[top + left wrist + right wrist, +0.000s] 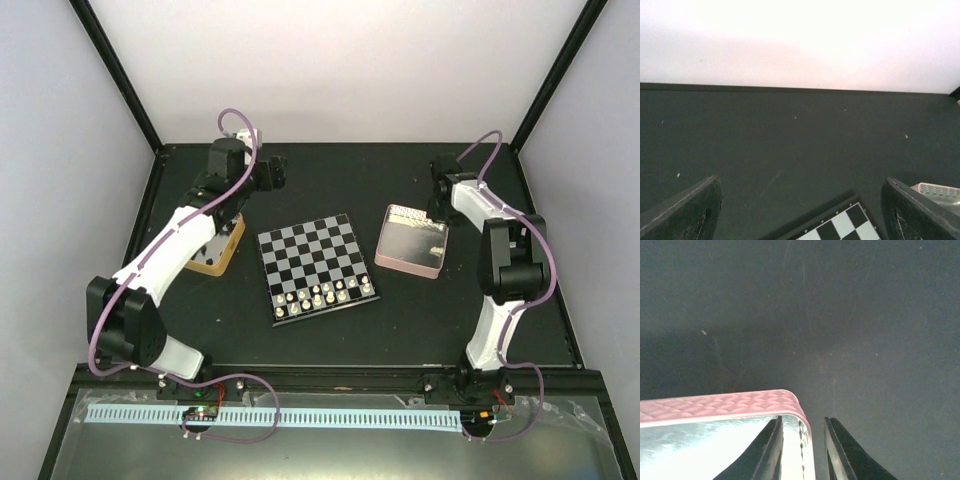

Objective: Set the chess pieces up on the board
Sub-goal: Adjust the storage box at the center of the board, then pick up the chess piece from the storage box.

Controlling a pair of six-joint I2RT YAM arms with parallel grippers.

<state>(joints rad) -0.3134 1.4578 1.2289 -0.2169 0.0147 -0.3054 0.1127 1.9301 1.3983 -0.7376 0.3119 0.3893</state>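
The chessboard (318, 262) lies flat mid-table; its far corner shows in the left wrist view (842, 227). Several cream-white pieces (322, 295) stand on its two near rows. I cannot make out any black pieces. My left gripper (275, 176) hovers beyond the board's far left corner, open and empty, with its fingers (687, 210) wide apart. My right gripper (437, 203) is at the pink tray's (410, 258) far right corner. In the right wrist view this gripper (802, 422) is narrowly open. It straddles the tray wall (807, 427), one finger inside and one outside, with a small gap visible.
A gold-rimmed tin (222, 258) sits left of the board, partly under the left arm. The pink tray's shiny inside (700, 445) shows nothing I can make out. The enclosure's white walls close in the dark table (330, 170) at the back and sides.
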